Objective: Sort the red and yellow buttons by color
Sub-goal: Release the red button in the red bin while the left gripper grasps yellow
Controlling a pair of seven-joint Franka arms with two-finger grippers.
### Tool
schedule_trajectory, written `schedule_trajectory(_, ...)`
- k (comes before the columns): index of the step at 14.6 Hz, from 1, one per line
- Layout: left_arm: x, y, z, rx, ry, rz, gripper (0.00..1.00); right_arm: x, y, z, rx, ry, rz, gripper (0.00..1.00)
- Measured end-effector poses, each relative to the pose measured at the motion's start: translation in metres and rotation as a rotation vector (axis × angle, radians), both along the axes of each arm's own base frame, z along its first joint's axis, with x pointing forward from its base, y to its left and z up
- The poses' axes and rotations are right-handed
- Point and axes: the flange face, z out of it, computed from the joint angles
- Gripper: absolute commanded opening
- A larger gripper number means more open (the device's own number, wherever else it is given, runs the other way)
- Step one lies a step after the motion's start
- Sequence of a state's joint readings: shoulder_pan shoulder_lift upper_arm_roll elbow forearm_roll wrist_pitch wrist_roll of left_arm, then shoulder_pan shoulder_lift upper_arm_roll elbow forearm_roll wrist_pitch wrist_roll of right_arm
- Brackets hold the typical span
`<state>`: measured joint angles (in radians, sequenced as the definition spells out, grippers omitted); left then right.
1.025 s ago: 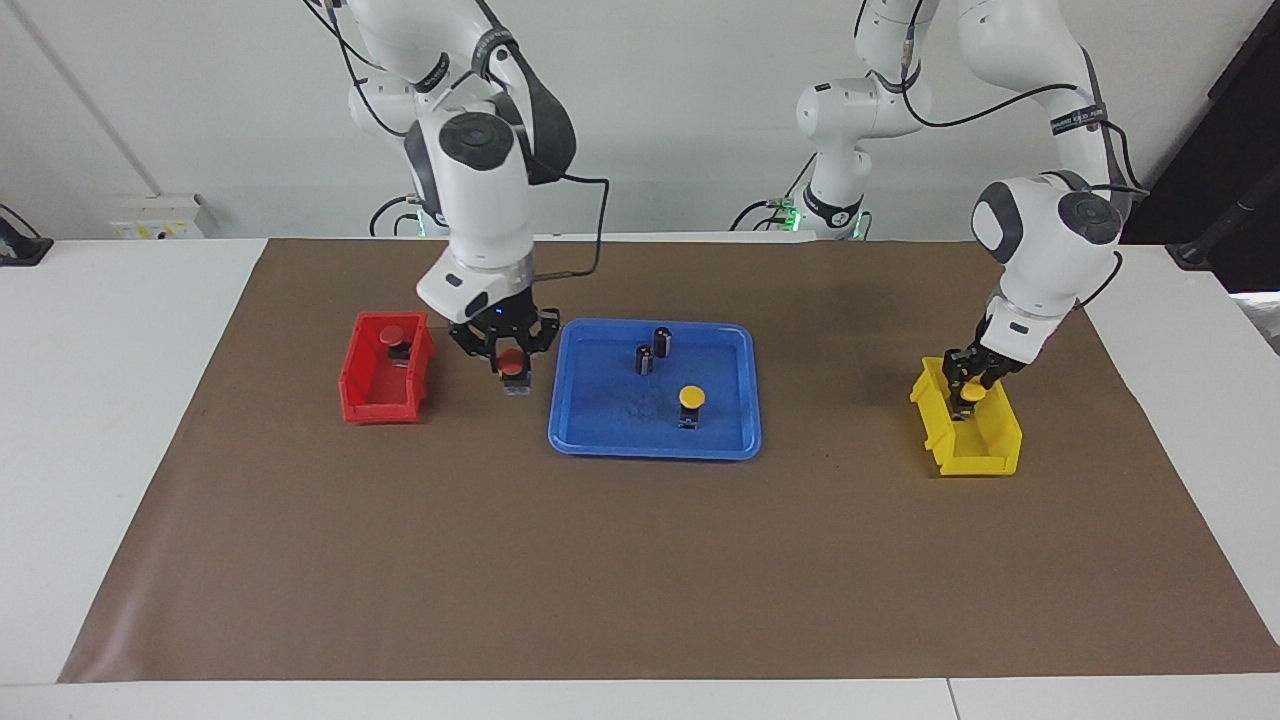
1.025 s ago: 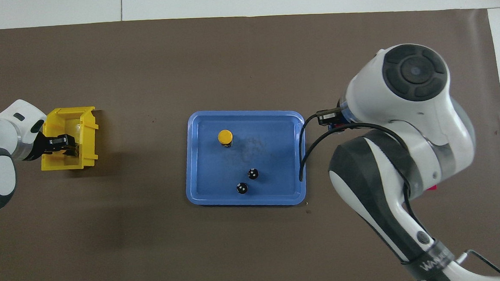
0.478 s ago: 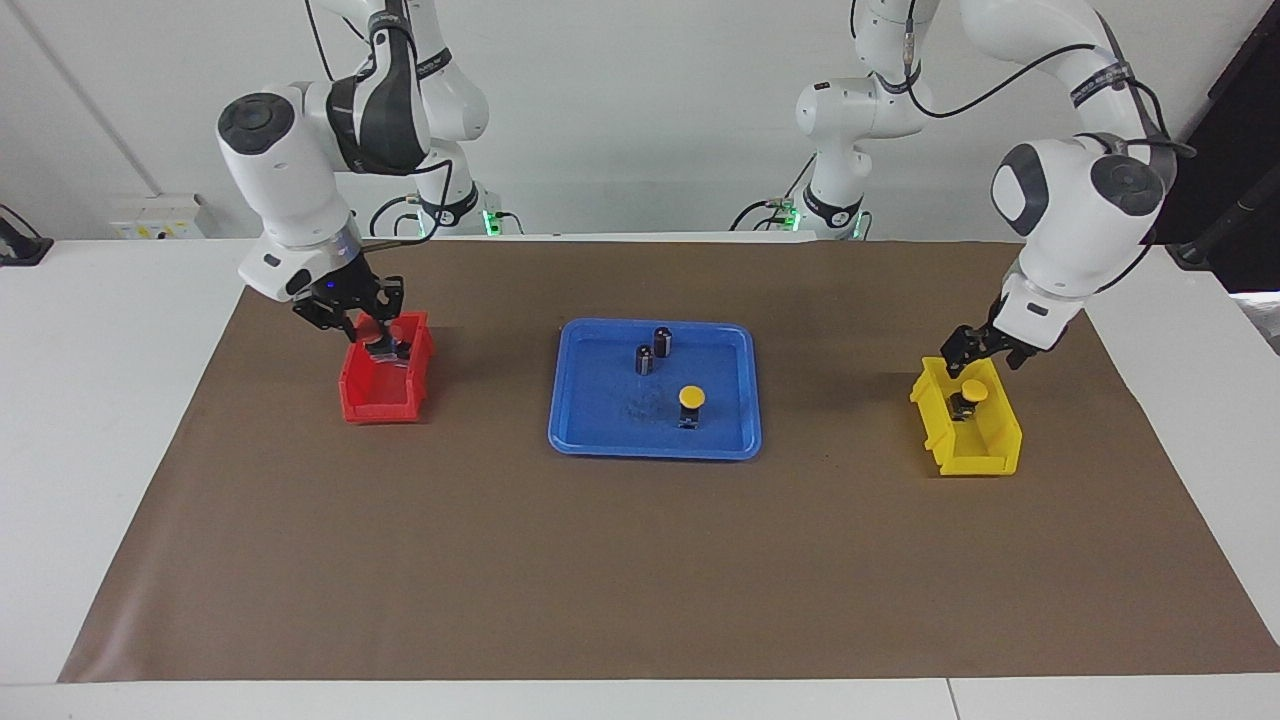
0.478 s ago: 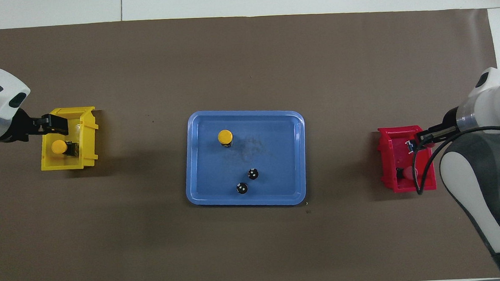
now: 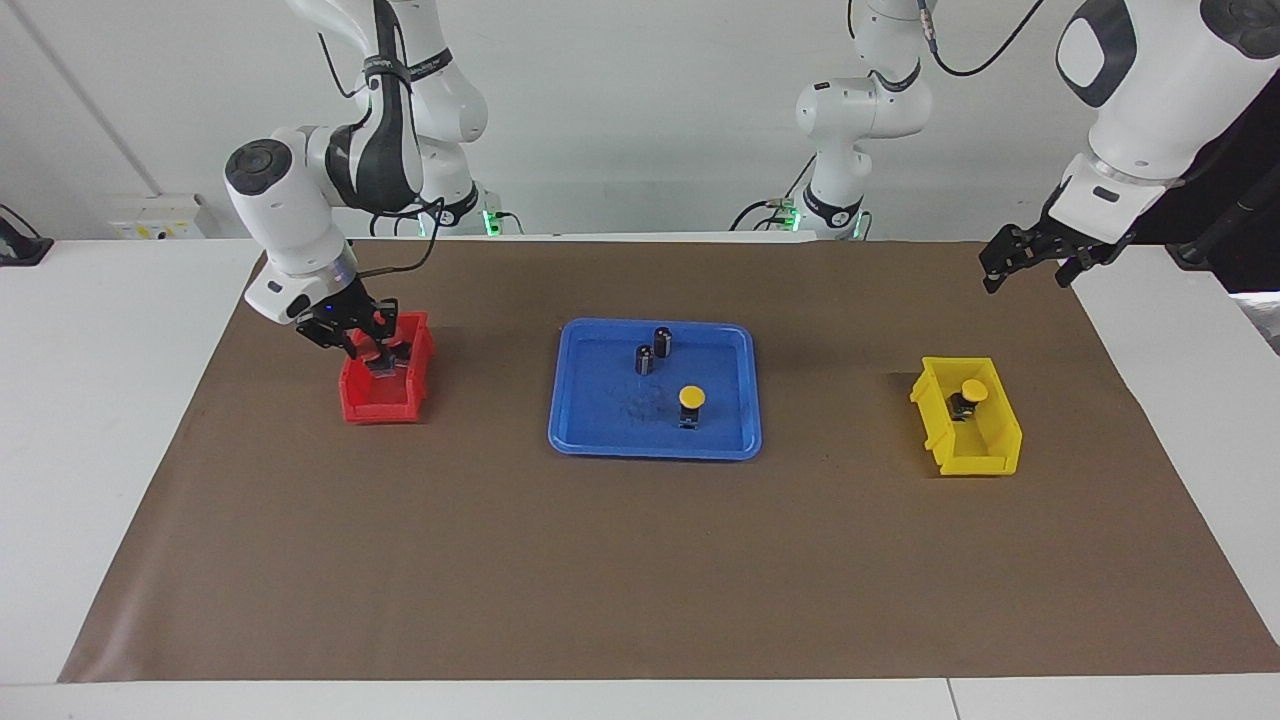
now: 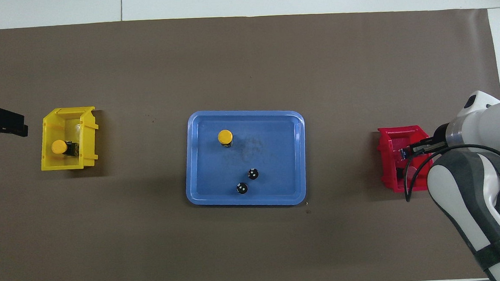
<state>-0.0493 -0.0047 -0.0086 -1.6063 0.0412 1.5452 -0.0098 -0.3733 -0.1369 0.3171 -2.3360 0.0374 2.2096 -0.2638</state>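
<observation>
Brown mat [image 5: 640, 560] over white table [image 5: 110, 420]

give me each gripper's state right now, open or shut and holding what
Left gripper: open, empty, raised above the mat near the yellow bin.
Right gripper: shut on a red button, lowering over the red bin.

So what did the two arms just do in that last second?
The right gripper carried a red button from beside the blue tray to over the red bin, still gripping it. The left gripper released a yellow button into the yellow bin and rose. The tray's contents stayed put.
</observation>
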Motion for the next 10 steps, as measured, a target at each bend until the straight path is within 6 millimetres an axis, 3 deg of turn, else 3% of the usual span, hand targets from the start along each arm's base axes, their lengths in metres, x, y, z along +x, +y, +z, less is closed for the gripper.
schedule_trajectory(3, 0.006, -0.016, -0.024, -0.076, -0.034, 0.058, 1.00, -0.008, 0.001, -0.022, -0.003, -0.041, -0.009, 0.17)
schedule_trajectory(4, 0.007, -0.038, -0.039, -0.093, -0.050, 0.090, 1.00, -0.010, 0.001, -0.027, -0.004, -0.051, -0.012, 0.19)
schedule_trajectory(6, -0.001, -0.117, -0.074, -0.106, -0.074, 0.148, 1.00, -0.012, 0.002, -0.031, -0.005, -0.064, -0.017, 0.24)
schedule_trajectory(8, -0.019, -0.206, -0.119, -0.109, -0.068, 0.175, 1.00, -0.012, 0.002, -0.032, -0.005, -0.065, -0.020, 0.48)
schedule_trajectory(9, -0.026, -0.243, -0.141, -0.113, -0.070, 0.188, 1.00, -0.013, 0.002, -0.032, -0.005, -0.064, -0.020, 0.55)
schedule_trajectory(10, -0.031, -0.273, -0.162, -0.115, -0.071, 0.192, 1.00, -0.012, 0.002, -0.032, -0.005, -0.064, -0.020, 0.72)
